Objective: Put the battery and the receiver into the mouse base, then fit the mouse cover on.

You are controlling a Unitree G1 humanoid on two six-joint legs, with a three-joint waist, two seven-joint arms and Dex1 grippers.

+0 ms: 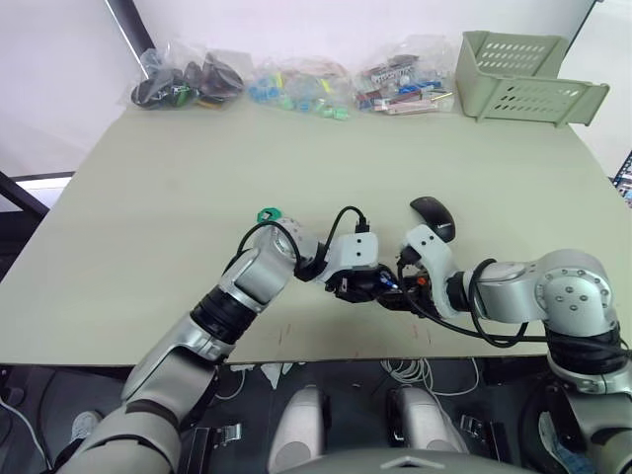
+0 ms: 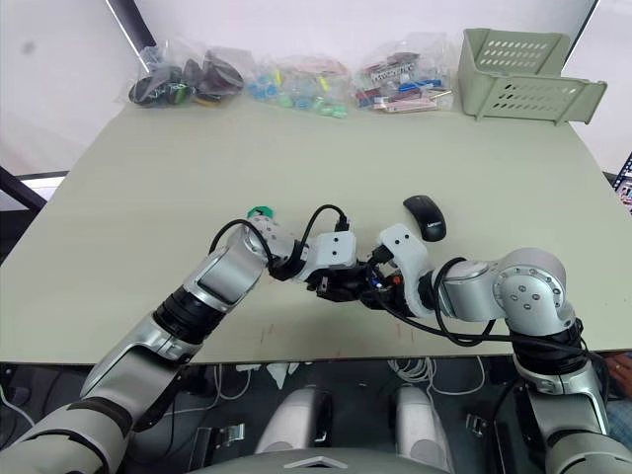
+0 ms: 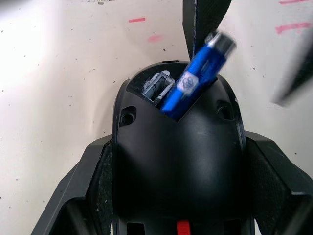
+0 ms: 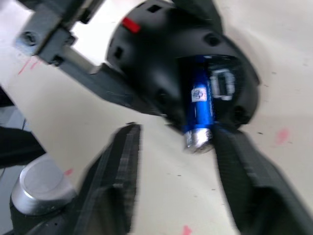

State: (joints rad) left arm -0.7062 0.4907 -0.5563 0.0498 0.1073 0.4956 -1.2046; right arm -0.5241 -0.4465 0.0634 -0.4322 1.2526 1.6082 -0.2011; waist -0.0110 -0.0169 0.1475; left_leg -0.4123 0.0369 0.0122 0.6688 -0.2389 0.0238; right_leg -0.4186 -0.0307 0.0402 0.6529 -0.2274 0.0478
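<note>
Left gripper [image 3: 176, 205] pinches the black oval mouse base [image 3: 178, 161] at its sides | blue cylindrical battery [image 3: 193, 78] sits tilted, one end in the bay, white end raised toward your spread right gripper [image 4: 178, 147] | glossy black mouse cover [image 1: 433, 216] waits just beyond.

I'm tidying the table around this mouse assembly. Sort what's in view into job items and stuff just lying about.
Job items:
- mouse base, held in the left hand
- battery, partly in the base, one end sticking out
- mouse cover, on the table beyond the hands
- right hand, open at the battery

Lying about:
- green disc
- bagged parts
- green basket
</note>
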